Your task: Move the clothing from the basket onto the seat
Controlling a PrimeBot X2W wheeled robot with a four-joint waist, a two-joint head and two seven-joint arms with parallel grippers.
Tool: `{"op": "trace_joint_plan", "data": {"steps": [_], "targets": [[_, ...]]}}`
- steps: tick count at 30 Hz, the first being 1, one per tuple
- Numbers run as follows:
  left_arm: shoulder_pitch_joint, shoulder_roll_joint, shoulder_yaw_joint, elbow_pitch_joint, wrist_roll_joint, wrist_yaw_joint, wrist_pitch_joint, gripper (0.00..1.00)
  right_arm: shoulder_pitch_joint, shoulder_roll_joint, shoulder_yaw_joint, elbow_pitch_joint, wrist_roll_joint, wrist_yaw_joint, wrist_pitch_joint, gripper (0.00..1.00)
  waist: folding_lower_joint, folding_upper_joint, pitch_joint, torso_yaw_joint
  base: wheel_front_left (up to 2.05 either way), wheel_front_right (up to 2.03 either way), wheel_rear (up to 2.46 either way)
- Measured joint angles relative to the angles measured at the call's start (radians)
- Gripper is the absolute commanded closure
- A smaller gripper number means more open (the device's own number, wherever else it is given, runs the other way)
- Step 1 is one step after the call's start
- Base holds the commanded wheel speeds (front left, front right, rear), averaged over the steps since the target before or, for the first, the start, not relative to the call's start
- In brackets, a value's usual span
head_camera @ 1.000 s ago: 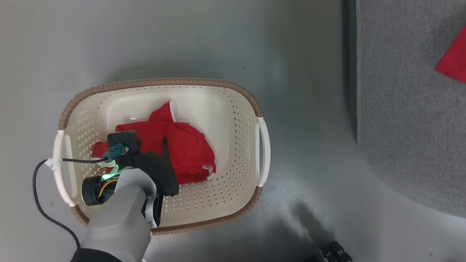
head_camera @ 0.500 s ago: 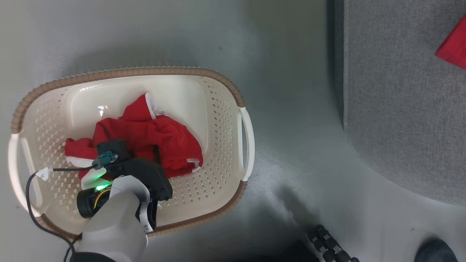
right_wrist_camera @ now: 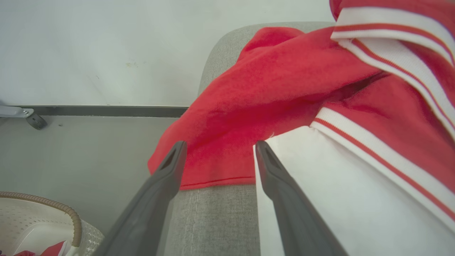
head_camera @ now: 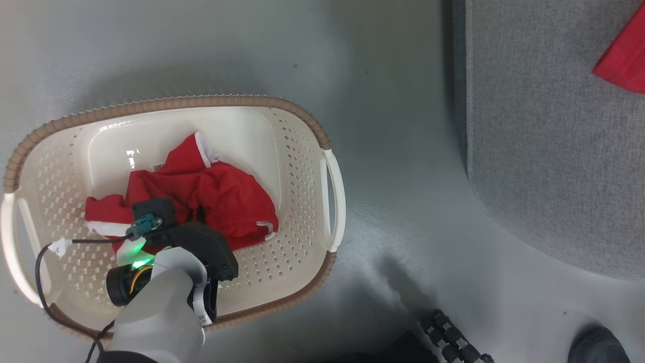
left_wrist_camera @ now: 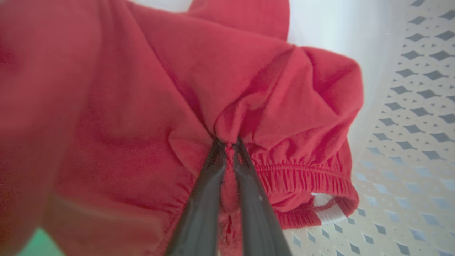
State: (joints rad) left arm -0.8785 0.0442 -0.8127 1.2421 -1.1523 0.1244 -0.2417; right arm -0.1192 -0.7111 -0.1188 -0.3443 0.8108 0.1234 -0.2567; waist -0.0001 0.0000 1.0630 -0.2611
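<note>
The cream basket [head_camera: 166, 103] stands on the floor at the left of the head view, with red clothing [head_camera: 227, 196] crumpled inside it. My left gripper [left_wrist_camera: 227, 144] reaches down into the basket, shut on a pinched fold of that red clothing [left_wrist_camera: 142, 89] near its elastic hem. The grey seat [head_camera: 544, 151] lies at the right, and a red garment [head_camera: 622, 60] rests on it at the top corner. In the right wrist view my right gripper [right_wrist_camera: 220, 145] hovers open over the seat [right_wrist_camera: 213, 213], just above a red garment with white striped trim [right_wrist_camera: 284, 78].
Grey floor separates basket and seat. A black ribbed part [head_camera: 451, 338] and a dark rounded shape [head_camera: 597, 345] sit at the head view's bottom edge. The left wrist's cable [head_camera: 40, 282] loops over the basket's near rim. A caster [right_wrist_camera: 35, 121] stands by the wall.
The head camera has shifted, so the basket sits further left. My left gripper has closed on a fold of the red clothing in the basket. The right gripper stays open.
</note>
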Motion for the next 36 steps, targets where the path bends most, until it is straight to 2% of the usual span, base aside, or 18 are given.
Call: {"op": "trace_joint_plan", "data": {"steps": [8,18,27,36], "targets": [[0.035,0.001,-0.018,-0.065,-0.08,0.0,-0.008,1.0,-0.035,0.0,0.017,0.04,0.0,0.0,0.0,0.0,0.0,0.0,-0.037,0.016,0.0,0.0,0.0],[0.108,0.001,0.004,-0.163,-0.147,0.0,-0.008,1.0,-0.032,0.0,0.045,0.071,0.0,0.0,0.0,0.0,0.0,0.0,-0.143,0.061,0.0,0.0,0.0],[0.147,-0.002,0.043,-0.217,-0.144,0.0,-0.008,1.0,-0.006,0.012,0.074,0.105,-0.001,0.0,0.0,0.0,0.0,0.0,-0.266,0.111,0.0,0.0,0.0],[0.177,-0.005,0.113,-0.236,-0.076,0.0,-0.008,1.0,0.023,0.04,0.089,0.138,-0.01,0.0,0.0,0.0,-0.0001,-0.0001,-0.383,0.153,0.0,0.0,0.0]]}}
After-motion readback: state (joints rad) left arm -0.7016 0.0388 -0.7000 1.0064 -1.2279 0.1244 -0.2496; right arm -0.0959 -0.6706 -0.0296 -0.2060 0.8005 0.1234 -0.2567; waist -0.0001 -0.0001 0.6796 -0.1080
